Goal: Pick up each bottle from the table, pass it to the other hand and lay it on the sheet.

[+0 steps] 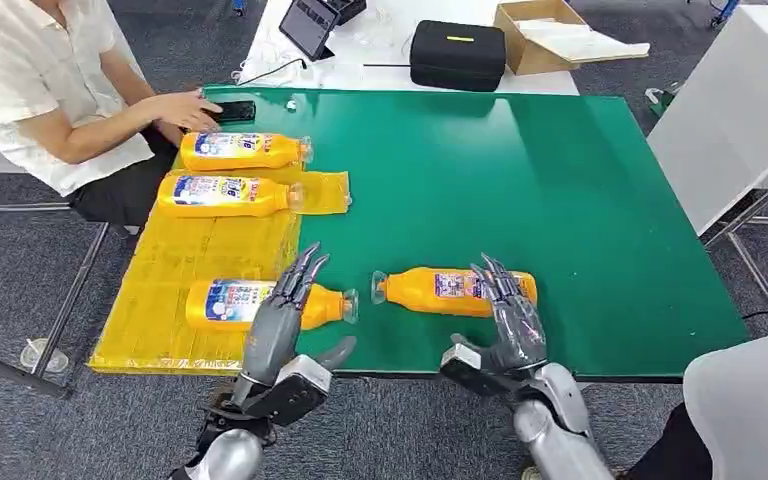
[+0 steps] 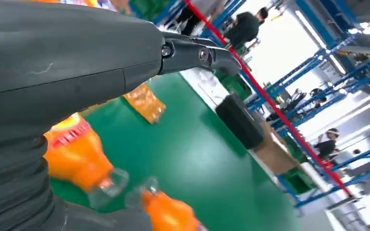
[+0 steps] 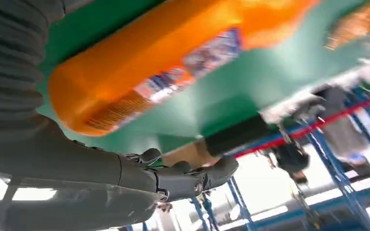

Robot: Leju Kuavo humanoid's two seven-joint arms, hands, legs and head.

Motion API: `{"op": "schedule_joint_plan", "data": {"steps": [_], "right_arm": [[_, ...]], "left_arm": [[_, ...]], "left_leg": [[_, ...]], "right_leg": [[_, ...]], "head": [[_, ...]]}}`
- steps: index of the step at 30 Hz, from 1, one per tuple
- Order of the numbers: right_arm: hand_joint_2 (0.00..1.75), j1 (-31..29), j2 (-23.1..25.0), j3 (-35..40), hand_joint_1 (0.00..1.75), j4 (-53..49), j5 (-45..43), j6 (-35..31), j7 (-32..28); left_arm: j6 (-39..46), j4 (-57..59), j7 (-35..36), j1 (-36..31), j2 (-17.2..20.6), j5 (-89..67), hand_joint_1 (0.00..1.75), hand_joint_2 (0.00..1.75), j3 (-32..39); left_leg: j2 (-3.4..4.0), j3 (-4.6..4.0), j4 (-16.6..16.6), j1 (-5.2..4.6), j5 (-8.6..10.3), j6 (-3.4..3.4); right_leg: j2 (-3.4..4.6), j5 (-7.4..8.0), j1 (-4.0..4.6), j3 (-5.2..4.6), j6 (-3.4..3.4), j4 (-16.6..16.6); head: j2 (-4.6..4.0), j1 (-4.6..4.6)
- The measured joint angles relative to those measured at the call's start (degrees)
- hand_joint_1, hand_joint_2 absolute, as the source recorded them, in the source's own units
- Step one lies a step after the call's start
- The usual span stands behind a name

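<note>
I am looking at one orange bottle (image 1: 457, 290) lying on its side on the bare green surface (image 1: 520, 170), close to the near edge, its clear cap pointing toward the yellow sheet (image 1: 195, 275). My right robot hand (image 1: 500, 325) is hovering over the base end of this bottle, fingers spread and grasping nothing. My left robot hand (image 1: 285, 320) is also released, fingers apart, poised above the bottle nearest me on the sheet (image 1: 260, 303), whose cap is facing the loose bottle's cap.

I am judging the bottle to be full, so fairly heavy for its size, stiff plastic, smooth and round, likely to roll or slip. I am thinking the labelled middle is the place to grip, leaving an end free for the other hand to take.

Two more bottles (image 1: 232, 172) are lying on the sheet beyond the nearest one, so the open strip between them is where room remains. A person's hand (image 1: 185, 107) is resting at the sheet's far end. The surface's near edge is just beside the loose bottle, so I am allowing little room for it to roll.
</note>
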Motion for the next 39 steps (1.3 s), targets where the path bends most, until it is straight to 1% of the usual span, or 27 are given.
{"op": "schedule_joint_plan", "data": {"steps": [4, 10, 15, 20, 28, 35, 36, 37, 38, 39], "right_arm": [[1.75, -2.65, -1.16, -0.59, 0.0, 4.98, 0.81, 0.0, -0.09], [1.75, -4.28, -1.9, -0.5, 0.0, 8.58, 2.73, -0.13, 0.79], [1.75, -5.12, -2.43, -0.37, 0.0, 10.13, 3.65, 1.22, 2.38], [1.75, -7.3, -3.01, -0.17, 0.0, 12.67, 4.33, 2.38, 3.72], [1.75, -10.01, -4.43, 0.74, 0.0, 16.99, 8.85, 2.43, 7.87], [1.75, -12.83, -4.76, 2.08, 0.0, 20.83, 10.53, 2.6, 8.92], [1.75, -13.16, -4.76, 2.3, 0.44, 21.32, 10.67, 2.75, 9.0], [1.75, -13.49, -4.76, 2.41, 1.55, 21.78, 10.67, 3.1, 9.07], [1.75, -13.79, -4.74, 2.43, 1.75, 22.2, 10.67, 3.63, 9.07], [1.75, -14.09, -4.76, 2.47, 1.75, 22.72, 10.69, 4.41, 9.07]], "left_arm": [[0.77, -0.04, 0.57, 0.02, -1.64, 2.74, 0.0, 1.75, 0.04], [1.77, -0.02, 0.9, 0.02, -3.34, 4.95, 0.0, 1.75, 0.17], [1.81, 0.02, 1.03, -0.04, -4.06, 6.5, 0.0, 1.75, 0.2], [2.08, 0.04, 1.0, -0.16, -4.57, 7.37, 0.0, 1.75, 0.15], [4.83, 0.04, 1.16, -0.1, -5.44, 8.82, 0.0, 1.75, -0.04], [5.81, 0.04, 0.94, -0.12, -5.9, 10.34, 0.0, 1.75, 0.0], [5.97, 0.13, 0.81, -0.19, -5.92, 10.34, 0.0, 1.75, 0.0], [5.99, 0.2, 0.74, -0.26, -5.92, 10.34, 0.0, 1.75, 0.0], [5.99, 0.2, 0.65, -0.29, -5.92, 10.37, 0.0, 1.75, 0.0], [5.99, 0.2, 0.52, -0.33, -5.92, 10.45, 0.0, 1.75, 0.0]], "left_leg": [[0.02, -0.01, 0.0, 0.02, 0.0, 0.0], [0.02, -0.04, 0.0, 0.02, -0.01, -0.01], [0.02, -0.08, 0.0, 0.01, 0.0, 0.0], [0.01, -0.06, 0.0, 0.0, 0.0, 0.01], [0.04, -0.05, 0.0, 0.01, 0.0, 0.0], [0.1, 0.07, 0.0, 0.01, 0.02, 0.03], [0.1, 0.09, 0.0, 0.01, 0.02, 0.03], [0.11, 0.12, 0.0, 0.01, 0.02, 0.04], [0.12, 0.15, 0.0, 0.01, 0.02, 0.04], [0.13, 0.16, 0.0, 0.01, 0.03, 0.04]], "right_leg": [[0.01, 0.0, 0.02, -0.02, 0.0, 0.01], [0.01, -0.01, 0.03, -0.06, 0.0, 0.01], [0.01, -0.01, 0.01, -0.06, 0.0, 0.01], [0.01, 0.0, 0.01, -0.06, 0.01, 0.0], [0.02, 0.0, 0.01, -0.06, 0.01, 0.0], [0.03, 0.02, 0.02, 0.03, 0.02, -0.01], [0.04, 0.03, 0.01, 0.04, 0.02, -0.01], [0.04, 0.03, 0.01, 0.06, 0.02, -0.01], [0.04, 0.04, 0.01, 0.08, 0.01, -0.02], [0.04, 0.04, 0.01, 0.09, 0.01, -0.02]], "head": [[-0.02, -0.02], [-0.02, -0.02], [0.0, -0.02], [-0.02, -0.02], [-0.02, -0.02], [0.0, -0.04], [-0.02, -0.02], [-0.02, -0.02], [-0.02, -0.02], [-0.02, -0.02]]}}
